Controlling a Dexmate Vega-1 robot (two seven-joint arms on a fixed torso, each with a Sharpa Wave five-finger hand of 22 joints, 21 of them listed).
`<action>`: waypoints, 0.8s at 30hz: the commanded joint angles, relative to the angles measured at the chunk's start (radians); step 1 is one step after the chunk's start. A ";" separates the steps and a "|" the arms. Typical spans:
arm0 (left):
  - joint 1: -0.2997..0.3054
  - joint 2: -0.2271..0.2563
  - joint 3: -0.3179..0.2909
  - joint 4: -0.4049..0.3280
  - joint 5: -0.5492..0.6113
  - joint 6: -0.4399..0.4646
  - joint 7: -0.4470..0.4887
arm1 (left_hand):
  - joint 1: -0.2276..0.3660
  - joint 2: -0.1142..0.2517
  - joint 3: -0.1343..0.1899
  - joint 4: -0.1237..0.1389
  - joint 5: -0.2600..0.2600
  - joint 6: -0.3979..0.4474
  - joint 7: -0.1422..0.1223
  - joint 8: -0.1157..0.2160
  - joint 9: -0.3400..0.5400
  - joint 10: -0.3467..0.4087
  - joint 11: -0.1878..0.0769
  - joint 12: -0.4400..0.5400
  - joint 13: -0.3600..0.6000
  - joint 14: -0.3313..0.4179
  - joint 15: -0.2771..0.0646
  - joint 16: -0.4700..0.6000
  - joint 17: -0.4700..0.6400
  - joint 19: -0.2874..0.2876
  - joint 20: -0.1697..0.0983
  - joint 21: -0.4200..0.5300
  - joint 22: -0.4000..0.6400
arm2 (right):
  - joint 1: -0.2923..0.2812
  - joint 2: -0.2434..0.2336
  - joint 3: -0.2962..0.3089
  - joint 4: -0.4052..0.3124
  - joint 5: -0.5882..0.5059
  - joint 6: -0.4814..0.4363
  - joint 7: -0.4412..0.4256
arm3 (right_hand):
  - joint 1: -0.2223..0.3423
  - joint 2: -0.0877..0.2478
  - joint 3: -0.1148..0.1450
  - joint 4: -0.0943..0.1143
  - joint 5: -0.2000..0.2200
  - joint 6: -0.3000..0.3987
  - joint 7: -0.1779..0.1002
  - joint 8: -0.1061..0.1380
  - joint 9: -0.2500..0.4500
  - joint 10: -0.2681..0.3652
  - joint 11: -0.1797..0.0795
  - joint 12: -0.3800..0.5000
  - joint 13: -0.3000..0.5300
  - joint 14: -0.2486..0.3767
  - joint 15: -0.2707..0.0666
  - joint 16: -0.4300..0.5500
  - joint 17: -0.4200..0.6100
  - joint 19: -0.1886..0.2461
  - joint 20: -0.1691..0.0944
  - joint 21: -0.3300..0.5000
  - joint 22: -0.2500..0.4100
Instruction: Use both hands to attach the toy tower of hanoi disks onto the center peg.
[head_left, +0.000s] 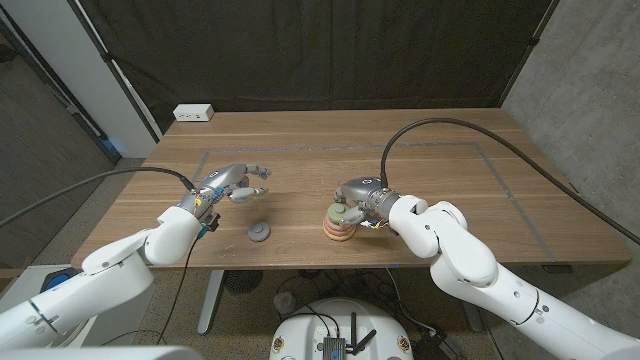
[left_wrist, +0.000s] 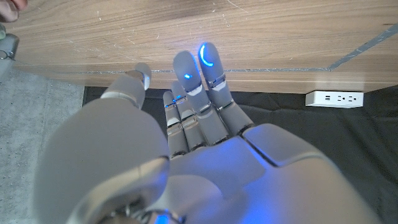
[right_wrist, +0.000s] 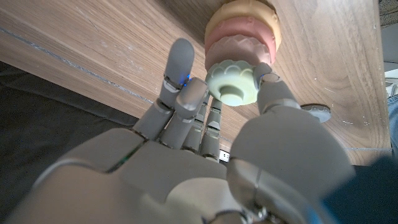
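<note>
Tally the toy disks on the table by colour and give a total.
Orange disk: 1
Pink disks: 2
Green disk: 1, held at its rim by the right hand
Grey disk: 1, lying apart from the stack
Total: 5

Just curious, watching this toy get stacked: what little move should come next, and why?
Probably the left robot hand should reach for the grey disk: it holds nothing, and that disk lies loose beside the stack, where the right robot hand is at the green disk.
</note>
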 joint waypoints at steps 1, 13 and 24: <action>-0.001 0.000 0.004 0.000 0.000 -0.001 -0.002 | -0.002 -0.002 0.008 0.003 0.010 0.009 -0.003 -0.003 0.006 0.014 0.000 0.001 0.002 0.010 -0.054 -0.003 0.001 0.013 -0.136 0.004 0.003 | -0.005 0.003 -0.007 0.010 -0.004 0.002 -0.005 | 0.057 0.060 0.058 0.047 0.007 0.091 -0.095 0.005 0.005 0.114 -0.103 0.000 0.001 -0.007 0.000 0.005 0.003 0.008 -0.047 -0.003 0.002; 0.009 -0.001 0.000 -0.001 -0.003 -0.001 0.000 | -0.002 -0.002 0.009 0.003 0.010 0.009 -0.003 -0.003 0.006 0.016 0.002 0.001 0.003 0.010 -0.054 -0.003 0.001 0.013 -0.136 0.004 0.003 | -0.002 0.006 -0.016 0.022 -0.017 0.005 -0.013 | 0.055 0.058 0.061 0.046 0.008 0.087 -0.102 0.002 0.005 0.101 -0.108 -0.007 0.001 -0.012 0.000 0.005 0.000 0.006 -0.047 -0.006 0.002; 0.008 -0.005 0.002 0.006 -0.006 -0.009 0.002 | -0.002 -0.002 0.011 0.003 0.011 0.010 -0.003 -0.003 0.006 0.016 0.002 0.000 0.002 0.011 -0.054 -0.002 0.001 0.012 -0.136 0.004 0.003 | -0.001 0.012 -0.024 0.027 -0.054 0.004 0.003 | 0.051 0.054 0.063 0.046 0.008 0.084 -0.106 -0.001 0.005 0.080 -0.105 -0.017 -0.004 -0.015 0.000 0.009 0.002 0.002 -0.047 -0.010 0.001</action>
